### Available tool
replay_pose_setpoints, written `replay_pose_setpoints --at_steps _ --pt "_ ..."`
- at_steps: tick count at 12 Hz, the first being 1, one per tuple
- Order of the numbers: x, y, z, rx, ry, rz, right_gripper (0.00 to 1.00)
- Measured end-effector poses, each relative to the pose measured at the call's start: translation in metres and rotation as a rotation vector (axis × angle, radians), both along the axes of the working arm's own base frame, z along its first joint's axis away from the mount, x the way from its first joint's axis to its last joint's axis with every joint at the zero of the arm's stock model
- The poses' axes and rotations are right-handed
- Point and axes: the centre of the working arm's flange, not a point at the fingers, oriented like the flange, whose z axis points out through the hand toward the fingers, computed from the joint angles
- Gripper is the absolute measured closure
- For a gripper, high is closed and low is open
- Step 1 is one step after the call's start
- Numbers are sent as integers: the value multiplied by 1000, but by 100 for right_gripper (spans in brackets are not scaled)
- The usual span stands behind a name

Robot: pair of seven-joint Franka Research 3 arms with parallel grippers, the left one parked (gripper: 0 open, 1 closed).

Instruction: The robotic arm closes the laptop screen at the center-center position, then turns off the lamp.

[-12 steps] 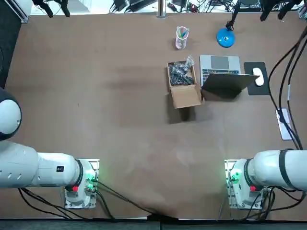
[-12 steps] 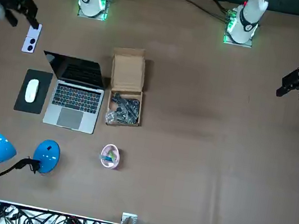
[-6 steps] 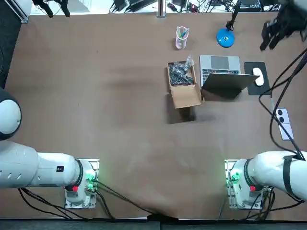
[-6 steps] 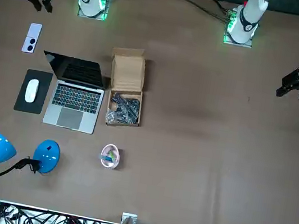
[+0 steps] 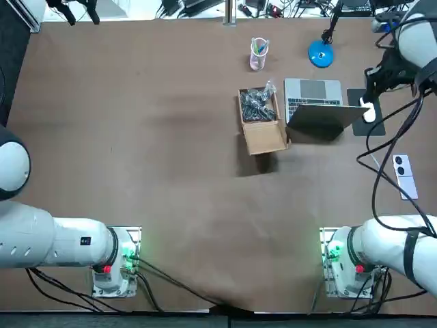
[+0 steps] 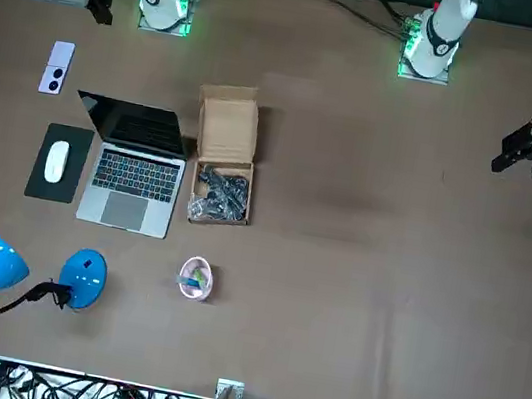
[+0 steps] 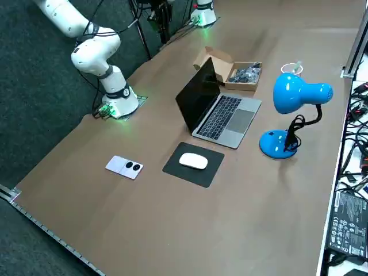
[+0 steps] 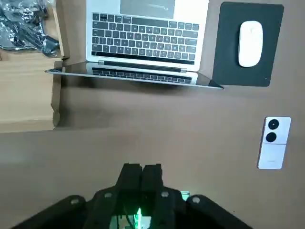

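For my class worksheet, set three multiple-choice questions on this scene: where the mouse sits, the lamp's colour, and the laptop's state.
1. Where does the mouse lie? A. On the black mouse pad B. In the cardboard box C. In the pink cup
2. What colour is the desk lamp? A. Red B. Blue C. White
3. How is the laptop? A. Shut flat B. Upside down C. Open
Answers: 1 A, it rests on the pad. 2 B, head and base are blue. 3 C, its keyboard shows; the right gripper, jaws shut, hangs above the table near it.
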Motion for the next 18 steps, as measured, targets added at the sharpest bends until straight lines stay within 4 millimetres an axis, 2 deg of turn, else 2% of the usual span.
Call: replay_pose_setpoints --at_steps 4,10,14,18 --pt "0 11 -22 -12 0 -1 98" --pt "4 15 -92 -13 9 16 98" --pt "16 16 -133 -8 13 13 98" --pt "31 18 -162 -4 23 -5 98"
